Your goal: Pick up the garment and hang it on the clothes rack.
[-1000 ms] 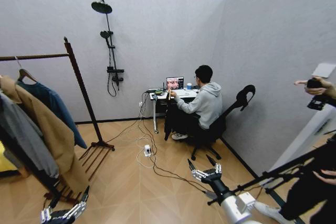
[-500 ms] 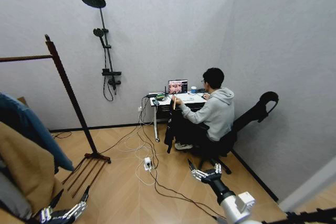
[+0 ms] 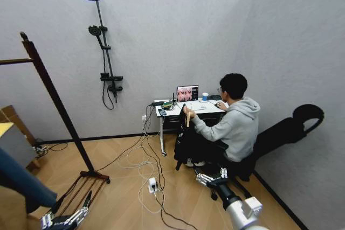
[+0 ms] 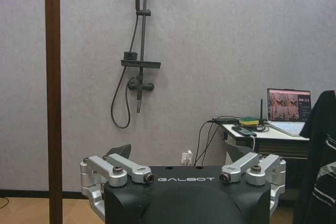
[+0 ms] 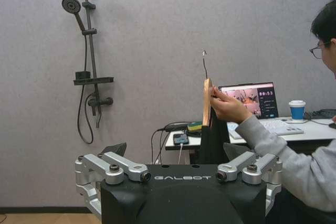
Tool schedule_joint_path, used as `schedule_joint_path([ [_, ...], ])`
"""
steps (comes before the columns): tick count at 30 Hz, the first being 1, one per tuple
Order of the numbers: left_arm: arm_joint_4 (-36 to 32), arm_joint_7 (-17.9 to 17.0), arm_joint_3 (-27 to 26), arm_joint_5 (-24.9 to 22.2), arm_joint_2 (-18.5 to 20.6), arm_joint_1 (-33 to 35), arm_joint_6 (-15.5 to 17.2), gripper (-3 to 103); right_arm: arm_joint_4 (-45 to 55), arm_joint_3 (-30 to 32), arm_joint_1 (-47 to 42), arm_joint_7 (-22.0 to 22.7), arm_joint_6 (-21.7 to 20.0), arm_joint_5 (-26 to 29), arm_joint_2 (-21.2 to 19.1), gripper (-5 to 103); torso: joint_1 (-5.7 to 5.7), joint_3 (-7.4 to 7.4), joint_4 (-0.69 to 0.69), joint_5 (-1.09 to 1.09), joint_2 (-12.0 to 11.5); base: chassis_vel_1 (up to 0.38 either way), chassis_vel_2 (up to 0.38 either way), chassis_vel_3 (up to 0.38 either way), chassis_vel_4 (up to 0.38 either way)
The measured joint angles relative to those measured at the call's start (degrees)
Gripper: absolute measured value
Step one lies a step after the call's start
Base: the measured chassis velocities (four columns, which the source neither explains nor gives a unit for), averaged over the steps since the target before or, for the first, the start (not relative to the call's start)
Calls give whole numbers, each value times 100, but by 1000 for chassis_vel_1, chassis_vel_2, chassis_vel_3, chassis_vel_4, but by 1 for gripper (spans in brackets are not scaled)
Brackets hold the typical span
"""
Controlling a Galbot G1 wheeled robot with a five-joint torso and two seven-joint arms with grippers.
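Head view: garment (image 3: 185,133) is hanging centre frame beside the table (image 3: 186,110), held by a person's hand (image 3: 192,114). Both pincers, left (image 3: 64,220) and right (image 3: 211,178), are gaping wide, empty. Risk: misaligned approach snagging floor cables (image 3: 141,160).

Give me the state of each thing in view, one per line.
Garment: on its wooden hanger, held upright by the seated person's hand beside the desk.
Clothes rack: standing upright.
Laptop: open, screen lit.
Left gripper: jaws open, empty.
Right gripper: jaws open, empty.
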Motion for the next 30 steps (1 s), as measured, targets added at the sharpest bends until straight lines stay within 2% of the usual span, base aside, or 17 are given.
schedule_joint_path([
  [1, 0, 0, 0, 0, 0, 0, 0, 100, -24, 32, 58, 13, -5, 52, -18, 100, -2, -2, -1, -11, 1, -321, 255, 300, -267],
  [4, 0, 2, 0, 0, 0, -1, 0, 100, -157, 144, 414, 247, -163, 213, -144, 100, 5, 1, 0, -1, -1, -215, 227, 181, -200],
  [10, 0, 1, 0, 0, 0, 0, 0, 100, -491, 221, 1095, 467, -337, 545, -385, 100, 1, 0, -1, -4, -1, -99, 58, 32, -71],
  [11, 0, 2, 0, 0, 0, 0, 0, 100, -794, 214, 1557, 522, -441, 705, -524, 100, -6, -2, -1, -4, 2, 11, -55, -46, 23],
  [14, 0, 1, 0, 0, 0, 0, 0, 100, -997, 181, 1857, 541, -484, 735, -616, 100, -9, -3, -1, -3, 4, 56, -55, -54, 33],
  [16, 0, 0, 0, 0, 0, 1, 0, 100, -1521, 51, 2543, 586, -648, 823, -846, 100, -10, -3, 1, -5, 5, 73, -49, -47, 56],
  [23, 0, 0, 0, 0, 0, 1, 0, 100, -2520, -312, 3524, 528, -761, 854, -1232, 100, -2, 0, 1, -3, 1, 19, -4, -3, 13],
  [26, 0, 1, 0, 0, 0, 0, 0, 100, -2909, -508, 3916, 369, -765, 799, -1410, 100, 0, 0, 1, -3, 1, -16, 6, 9, -18],
  [28, 0, 1, 0, 0, 0, 0, 0, 100, -3159, -737, 4266, 105, -749, 669, -1630, 100, 0, 0, 0, -4, 1, 0, 0, 0, 0],
  [30, 0, 1, 0, 0, 0, 0, 0, 100, -3209, -839, 4383, 91, -750, 665, -1689, 100, -1, -1, 0, -4, 1, 0, 0, 0, 0],
])
